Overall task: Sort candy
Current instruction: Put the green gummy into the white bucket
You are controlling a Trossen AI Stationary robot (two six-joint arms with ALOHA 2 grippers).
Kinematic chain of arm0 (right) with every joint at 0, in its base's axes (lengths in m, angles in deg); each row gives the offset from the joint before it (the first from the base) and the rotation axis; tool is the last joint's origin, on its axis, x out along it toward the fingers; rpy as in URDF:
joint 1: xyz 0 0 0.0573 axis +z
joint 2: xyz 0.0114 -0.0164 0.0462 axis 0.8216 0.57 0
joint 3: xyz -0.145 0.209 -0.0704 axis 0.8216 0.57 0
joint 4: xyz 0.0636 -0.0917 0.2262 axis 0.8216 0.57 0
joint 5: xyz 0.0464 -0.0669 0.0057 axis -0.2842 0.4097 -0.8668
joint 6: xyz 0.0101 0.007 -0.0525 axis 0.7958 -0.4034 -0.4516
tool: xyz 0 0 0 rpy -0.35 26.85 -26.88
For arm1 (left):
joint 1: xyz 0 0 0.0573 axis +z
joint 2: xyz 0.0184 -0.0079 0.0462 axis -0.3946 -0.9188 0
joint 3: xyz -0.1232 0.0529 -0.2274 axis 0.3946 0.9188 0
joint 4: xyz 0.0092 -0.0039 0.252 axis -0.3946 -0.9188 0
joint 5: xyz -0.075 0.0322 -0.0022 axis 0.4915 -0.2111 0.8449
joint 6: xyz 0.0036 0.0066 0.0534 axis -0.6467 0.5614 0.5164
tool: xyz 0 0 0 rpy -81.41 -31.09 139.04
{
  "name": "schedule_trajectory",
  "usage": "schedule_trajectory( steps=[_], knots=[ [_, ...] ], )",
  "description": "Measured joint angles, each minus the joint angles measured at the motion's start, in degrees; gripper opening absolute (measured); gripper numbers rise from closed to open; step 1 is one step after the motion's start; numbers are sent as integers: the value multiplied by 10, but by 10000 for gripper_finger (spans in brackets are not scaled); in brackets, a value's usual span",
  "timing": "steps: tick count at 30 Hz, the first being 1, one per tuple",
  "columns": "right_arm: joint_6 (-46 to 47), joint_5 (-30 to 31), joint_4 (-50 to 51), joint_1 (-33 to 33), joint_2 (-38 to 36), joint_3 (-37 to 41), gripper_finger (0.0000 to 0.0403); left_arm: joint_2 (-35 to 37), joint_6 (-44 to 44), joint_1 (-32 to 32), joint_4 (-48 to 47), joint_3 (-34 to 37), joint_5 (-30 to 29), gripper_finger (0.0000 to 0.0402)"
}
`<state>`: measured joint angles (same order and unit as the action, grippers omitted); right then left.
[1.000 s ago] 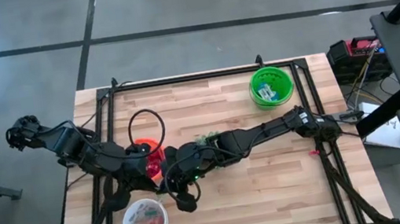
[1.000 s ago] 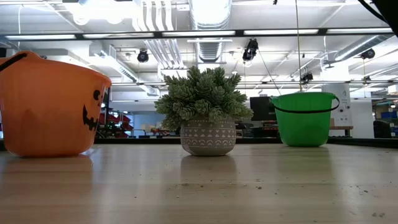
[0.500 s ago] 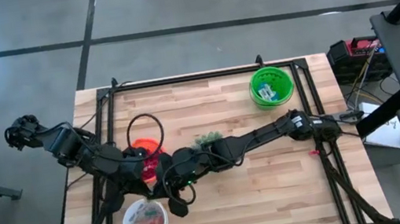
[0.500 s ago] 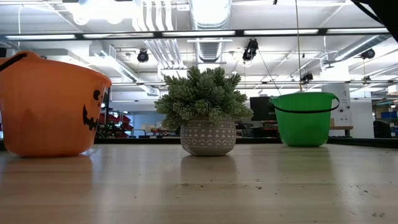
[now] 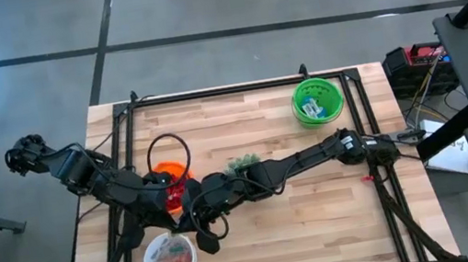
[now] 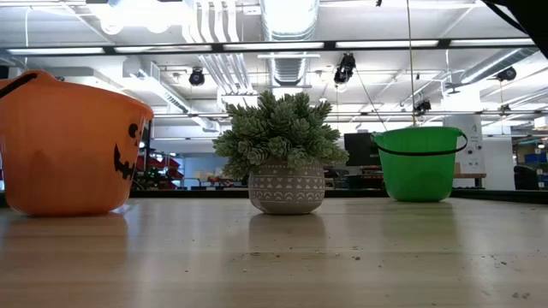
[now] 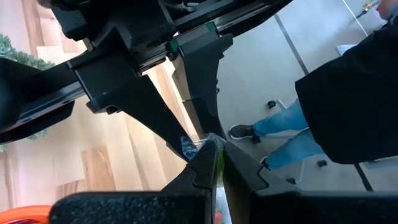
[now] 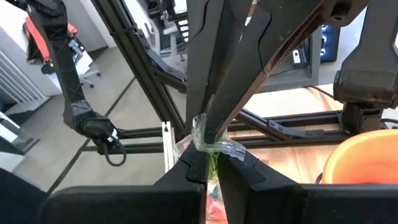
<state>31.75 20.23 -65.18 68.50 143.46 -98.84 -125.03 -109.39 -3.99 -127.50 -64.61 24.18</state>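
— Where are your arms?

— Both reach in high across the table (image 5: 319, 202) and meet above the white bowl (image 5: 169, 259) near its front edge. My left gripper (image 7: 217, 163) and right gripper (image 8: 211, 163) are both clenched on the same candy (image 8: 211, 144).

— What does it look like?

— A small green piece in clear, crinkled wrapper, pinched between the two sets of fingertips. More candy lies in the white bowl and the green bucket (image 5: 317, 101).

orange jack-o'-lantern bucket (image 6: 68, 145), green bucket (image 6: 419, 164), grey patterned plant pot (image 6: 286, 190)
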Motion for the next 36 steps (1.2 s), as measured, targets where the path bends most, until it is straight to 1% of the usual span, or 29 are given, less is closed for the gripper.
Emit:
schedule_trajectory(
  steps=[7, 12, 14, 21, 26, 32, 36],
  knots=[
    [20, 2, 3, 5, 0, 0, 13, 0, -9, 0, -1, 0, 12, 0],
    [7, 5, 8, 7, 1, 4, 13, -1, -25, -8, -9, 0, 13, 0],
    [28, 5, 2, 8, 1, 7, 13, -1, -28, -18, -7, 0, 10, 0],
    [91, -1, -32, 13, 3, 9, 13, 0, -62, -62, -2, 0, -22, 0],
    [94, 0, -36, 17, 3, 9, 13, 1, -96, -97, -6, 0, -52, 0],
    [90, 1, -47, 18, 3, 9, 13, 3, -155, -127, -28, 0, -63, 0],
    [89, 0, -53, 17, 3, 9, 13, 1, -172, -132, -26, 1, -66, 0]
  ],
)
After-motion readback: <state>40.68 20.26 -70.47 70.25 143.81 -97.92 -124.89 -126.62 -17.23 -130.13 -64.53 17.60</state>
